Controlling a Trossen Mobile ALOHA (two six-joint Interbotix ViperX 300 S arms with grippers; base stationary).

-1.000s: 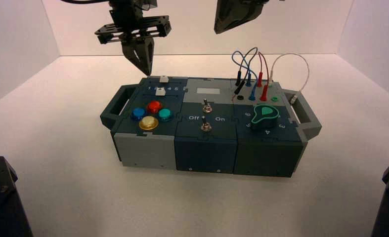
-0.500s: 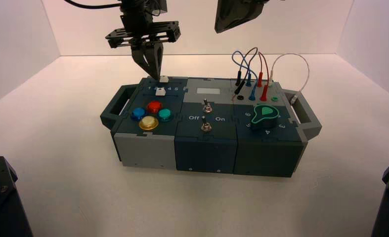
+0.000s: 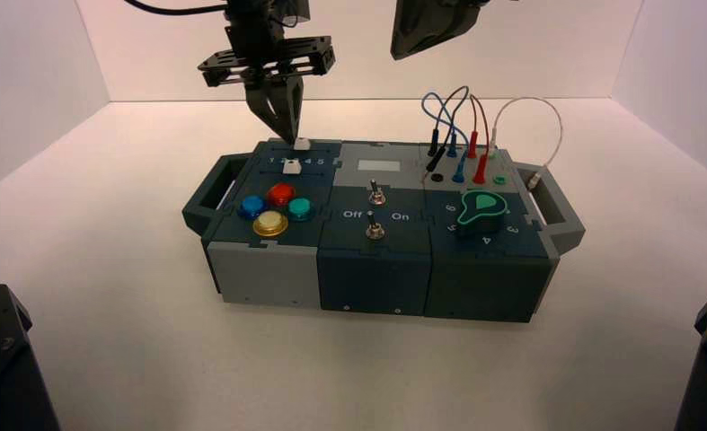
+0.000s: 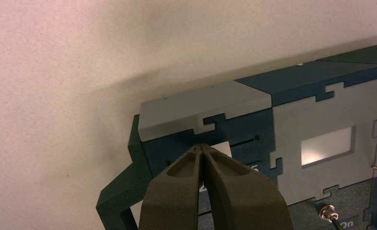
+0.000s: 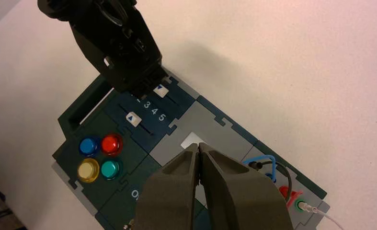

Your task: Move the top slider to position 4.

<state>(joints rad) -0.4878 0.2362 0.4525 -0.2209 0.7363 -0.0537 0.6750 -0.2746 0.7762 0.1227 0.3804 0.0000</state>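
Note:
The top slider (image 3: 302, 144) is a small white knob on the far row of the teal box's (image 3: 242, 269) left block; it also shows in the left wrist view (image 4: 222, 149) and the right wrist view (image 5: 161, 90). My left gripper (image 3: 288, 135) is shut with nothing in it, and its tips (image 4: 201, 146) stand right against the knob's left side. The printed 4 (image 5: 154, 111) lies in the number row between the two slider tracks. My right gripper (image 5: 199, 145) hangs shut high above the box's middle.
The twin white slider knob (image 3: 290, 166) sits on the nearer track. In front of it are several coloured pushbuttons (image 3: 280, 193). Two toggle switches (image 3: 376, 194), a green dial (image 3: 481, 208) and plugged wires (image 3: 462, 135) lie to the right. The box has handles (image 3: 207, 193) at both ends.
My left gripper has come down and to the right, from left of the box's far edge to beside the top slider knob. The knob seems shifted slightly right. The right arm is still.

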